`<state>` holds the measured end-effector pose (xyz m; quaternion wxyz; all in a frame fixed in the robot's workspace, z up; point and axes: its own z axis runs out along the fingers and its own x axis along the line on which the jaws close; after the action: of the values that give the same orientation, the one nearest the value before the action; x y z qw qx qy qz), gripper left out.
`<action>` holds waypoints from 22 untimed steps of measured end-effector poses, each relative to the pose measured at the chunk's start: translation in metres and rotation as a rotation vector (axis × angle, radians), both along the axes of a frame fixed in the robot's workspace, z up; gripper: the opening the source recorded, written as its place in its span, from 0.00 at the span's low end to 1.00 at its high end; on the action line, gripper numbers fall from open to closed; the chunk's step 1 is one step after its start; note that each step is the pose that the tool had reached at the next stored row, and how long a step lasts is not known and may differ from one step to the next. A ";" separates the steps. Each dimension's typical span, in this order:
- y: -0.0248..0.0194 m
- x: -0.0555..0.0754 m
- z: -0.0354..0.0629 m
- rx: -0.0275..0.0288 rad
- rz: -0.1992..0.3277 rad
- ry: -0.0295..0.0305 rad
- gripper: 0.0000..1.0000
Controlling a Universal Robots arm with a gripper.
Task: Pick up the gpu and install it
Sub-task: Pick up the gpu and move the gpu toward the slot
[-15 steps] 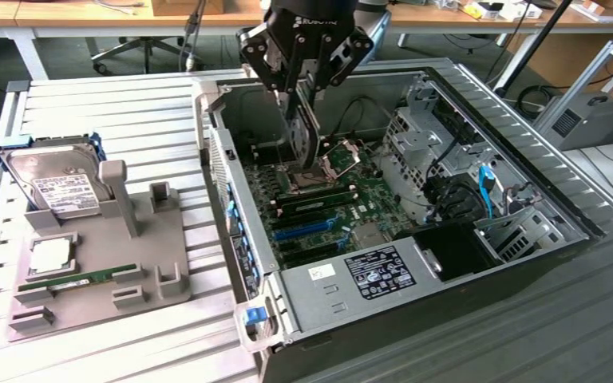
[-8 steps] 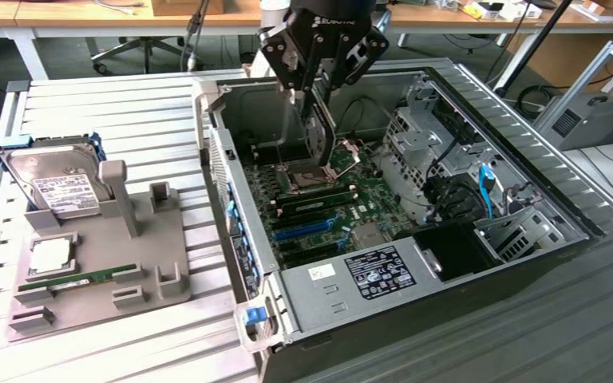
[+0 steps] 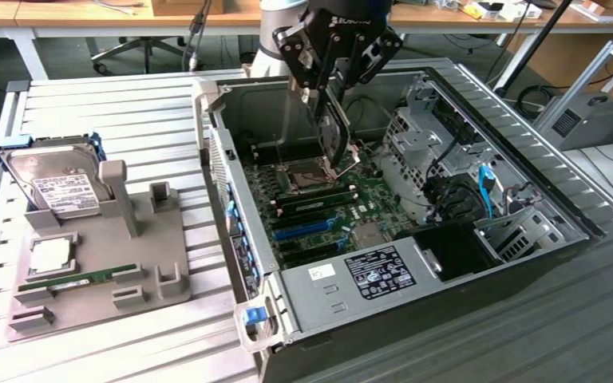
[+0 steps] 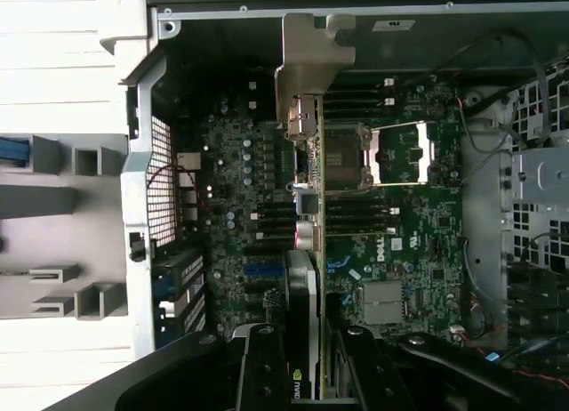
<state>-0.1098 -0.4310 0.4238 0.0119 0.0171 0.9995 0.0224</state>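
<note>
My black two-fingered claw point(image 3: 326, 92) point(image 4: 307, 362) was clamped on the gpu point(image 3: 334, 136) point(image 4: 302, 291), a thin dark circuit card with a pale silver end bracket point(image 4: 307, 64). It hung edge-down inside the open dark computer case point(image 3: 274, 104), over the green motherboard point(image 4: 427, 224) marked "DELL". The white label on the silver hard drive point(image 3: 57, 179) was unreadable.

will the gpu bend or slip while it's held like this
Probably stiff: the gpu hangs straight from the jaws. Likely fragile, a thin board with a fan on one side. It might pivot, being gripped at one end.
</note>
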 end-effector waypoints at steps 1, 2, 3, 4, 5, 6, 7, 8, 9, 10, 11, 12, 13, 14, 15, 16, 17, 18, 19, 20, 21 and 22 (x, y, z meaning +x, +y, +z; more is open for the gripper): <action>0.0000 0.003 0.0000 0.0000 0.000 0.0000 0.27; 0.0000 0.006 0.0000 0.0001 0.000 0.0000 0.27; 0.0000 0.008 0.0000 0.0000 0.000 0.0000 0.27; 0.0000 0.010 0.0000 0.0000 0.000 0.0000 0.27; 0.0000 0.012 0.0000 0.0000 0.000 0.0000 0.27; 0.0000 0.014 0.0000 -0.0001 0.000 0.0000 0.27; 0.0000 0.016 0.0000 0.0000 0.000 0.0000 0.27; 0.0000 0.018 0.0000 -0.0001 0.000 0.0000 0.27; 0.0000 0.022 0.0000 0.0000 0.000 0.0000 0.27; 0.0000 0.024 0.0000 0.0000 0.000 0.0000 0.27; 0.0000 0.026 0.0000 0.0000 0.000 0.0000 0.27; 0.0000 0.030 0.0000 0.0000 0.000 0.0001 0.27; 0.0000 0.032 0.0000 0.0000 0.000 0.0000 0.27; 0.0000 0.034 0.0000 0.0000 0.000 0.0000 0.27; 0.0000 0.037 0.0000 0.0000 0.000 0.0000 0.27; 0.0000 0.038 0.0000 0.0000 0.000 0.0000 0.27; 0.0000 0.041 0.0000 0.0000 0.000 0.0000 0.27; 0.0000 0.043 0.0000 0.0000 0.000 0.0000 0.27; 0.0000 0.045 0.0000 0.0000 0.000 0.0000 0.27; 0.0000 0.047 0.0000 0.0000 0.000 0.0000 0.27; 0.0000 0.049 0.0000 0.0000 0.000 0.0000 0.27; 0.0000 0.051 0.0000 0.0001 0.000 -0.0001 0.27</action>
<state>-0.0583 -0.4310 0.4238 0.0119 0.0171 0.9995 0.0224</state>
